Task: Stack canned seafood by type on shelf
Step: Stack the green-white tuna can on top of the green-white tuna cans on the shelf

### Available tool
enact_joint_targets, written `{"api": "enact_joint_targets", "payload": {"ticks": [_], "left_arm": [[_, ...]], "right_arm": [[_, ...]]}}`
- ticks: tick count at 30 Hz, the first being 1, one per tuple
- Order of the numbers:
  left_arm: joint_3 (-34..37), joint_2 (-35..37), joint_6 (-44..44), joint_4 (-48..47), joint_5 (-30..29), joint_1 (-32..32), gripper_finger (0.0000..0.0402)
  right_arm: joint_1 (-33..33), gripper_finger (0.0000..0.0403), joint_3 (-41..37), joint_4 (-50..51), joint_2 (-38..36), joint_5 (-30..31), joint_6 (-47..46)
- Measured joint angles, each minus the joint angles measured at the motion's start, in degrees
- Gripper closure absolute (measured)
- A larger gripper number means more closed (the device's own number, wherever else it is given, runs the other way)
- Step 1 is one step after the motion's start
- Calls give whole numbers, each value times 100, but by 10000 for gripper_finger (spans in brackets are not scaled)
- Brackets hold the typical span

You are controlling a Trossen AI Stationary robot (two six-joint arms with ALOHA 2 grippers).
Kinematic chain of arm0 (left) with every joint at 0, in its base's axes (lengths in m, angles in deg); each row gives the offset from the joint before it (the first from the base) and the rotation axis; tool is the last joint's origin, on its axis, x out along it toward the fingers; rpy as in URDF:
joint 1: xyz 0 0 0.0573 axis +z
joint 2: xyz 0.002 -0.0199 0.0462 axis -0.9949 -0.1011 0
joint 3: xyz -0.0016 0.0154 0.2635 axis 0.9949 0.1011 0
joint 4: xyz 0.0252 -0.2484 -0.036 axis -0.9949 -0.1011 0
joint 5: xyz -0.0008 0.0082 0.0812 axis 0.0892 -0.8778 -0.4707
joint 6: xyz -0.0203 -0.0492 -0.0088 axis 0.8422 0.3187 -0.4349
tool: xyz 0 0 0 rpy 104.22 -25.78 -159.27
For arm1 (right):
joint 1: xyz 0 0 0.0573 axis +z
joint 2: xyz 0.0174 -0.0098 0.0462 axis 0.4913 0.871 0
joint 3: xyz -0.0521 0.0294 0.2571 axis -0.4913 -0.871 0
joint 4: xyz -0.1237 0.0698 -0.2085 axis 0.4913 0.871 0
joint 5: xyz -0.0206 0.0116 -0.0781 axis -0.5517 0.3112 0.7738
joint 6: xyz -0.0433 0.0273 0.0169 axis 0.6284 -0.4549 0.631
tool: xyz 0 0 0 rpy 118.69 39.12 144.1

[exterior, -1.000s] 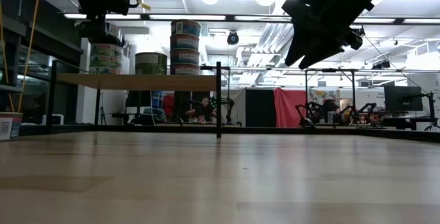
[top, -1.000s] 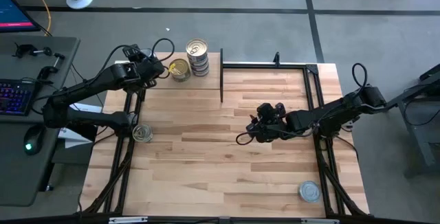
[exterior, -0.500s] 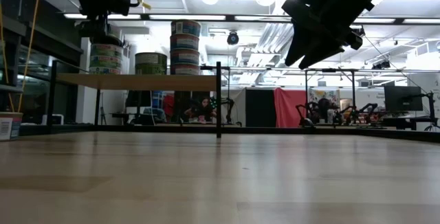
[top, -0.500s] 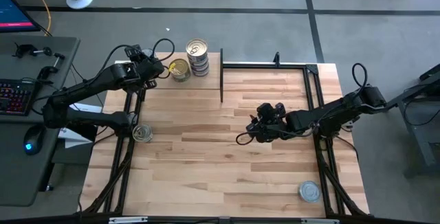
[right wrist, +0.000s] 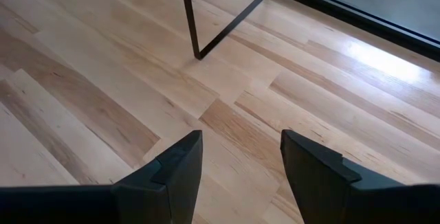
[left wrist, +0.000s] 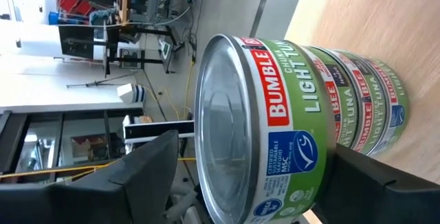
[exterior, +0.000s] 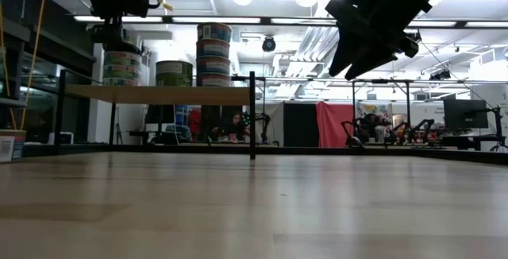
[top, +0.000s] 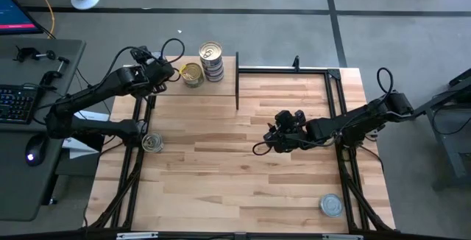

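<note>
On the shelf [exterior: 159,94] at the table's far left stand three lots of canned seafood: a stack of green-labelled tins [exterior: 121,64], one gold-topped tin [top: 192,74] and a taller stack with a silver top [top: 211,57]. My left gripper [left wrist: 254,145] hovers at the green stack's top tin [left wrist: 275,121]. It is open, with a finger [left wrist: 137,179] standing off either side. My right gripper [top: 274,140] hangs open over the table's middle with nothing between its fingers [right wrist: 172,176].
One loose tin [top: 153,143] lies at the table's left edge and another [top: 331,206] near the front right corner. A black upright [top: 237,82] and a thin black frame [top: 294,69] stand at the far edge. Bare wood stretches below my right gripper.
</note>
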Motion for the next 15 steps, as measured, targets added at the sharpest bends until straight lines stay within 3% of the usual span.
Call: {"api": "enact_joint_targets", "payload": {"ticks": [3,15], "left_arm": [[-5,0,-2,-23,10,0,108],[-431,-13,-13,-199,954,202,107]], "right_arm": [[0,215,0,-1,0,-27,-2],[-2,215,0,-6,0,-37,-4]]}}
